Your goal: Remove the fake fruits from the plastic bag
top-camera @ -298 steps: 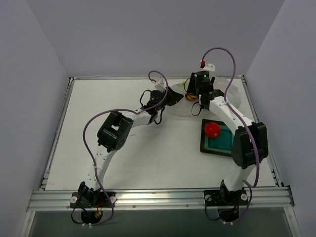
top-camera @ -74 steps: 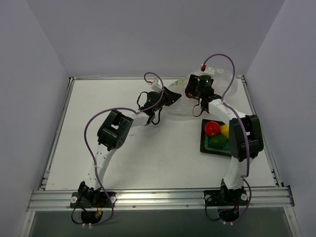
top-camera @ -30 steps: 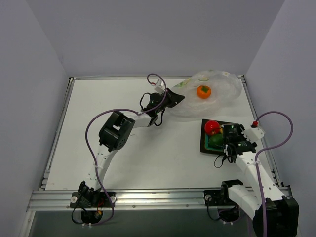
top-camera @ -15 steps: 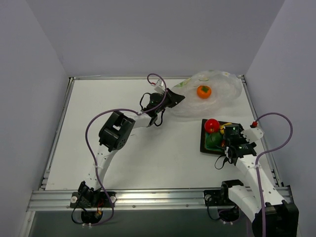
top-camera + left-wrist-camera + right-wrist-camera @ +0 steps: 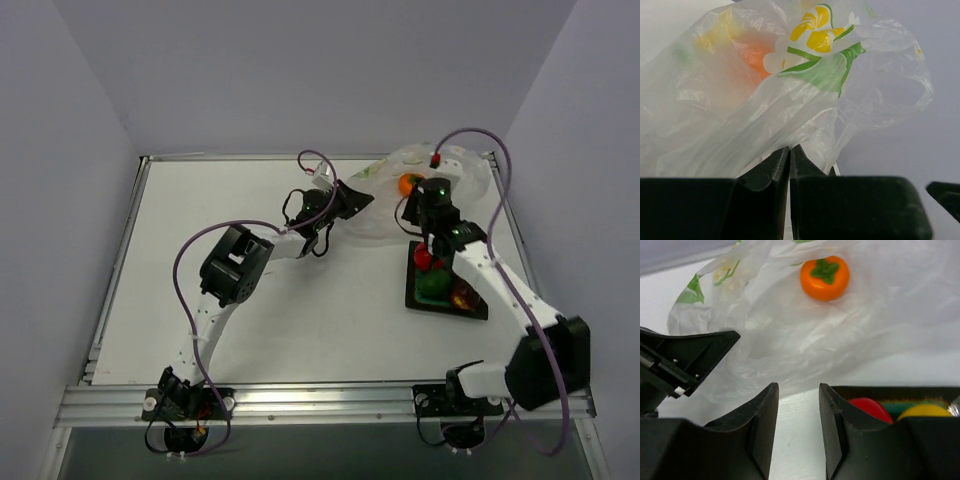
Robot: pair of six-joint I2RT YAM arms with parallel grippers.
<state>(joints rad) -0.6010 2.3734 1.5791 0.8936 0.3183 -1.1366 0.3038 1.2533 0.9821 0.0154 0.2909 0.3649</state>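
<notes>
Done: four fake fruits are counted in the dark tray (image 5: 445, 307), outside the plastic bag (image 5: 462, 178): a red fruit (image 5: 869, 407), a green fruit (image 5: 435, 284), a yellow fruit (image 5: 930, 412) and a red-yellow fruit.
Left to do: one orange fruit (image 5: 824, 277) with a green leafy cap is seen lying inside the bag, towards its far side. A yellowish patch seen through the film in the left wrist view cannot be told apart from the bag's flower print.
Plastic bag: it is spread on the table (image 5: 200, 220) at the far right, just beyond the tray.
Left gripper (image 5: 789, 155): the fingers are pressed together on a fold of the bag's film, which is kept pinched at the bag's left edge.
Right gripper (image 5: 799, 390): the fingers are set a narrow gap apart with nothing between them. It is held by the tray's bag-side edge, facing the bag.
Progress: the task is judged to be mostly done, with only the orange fruit visibly remaining.
</notes>
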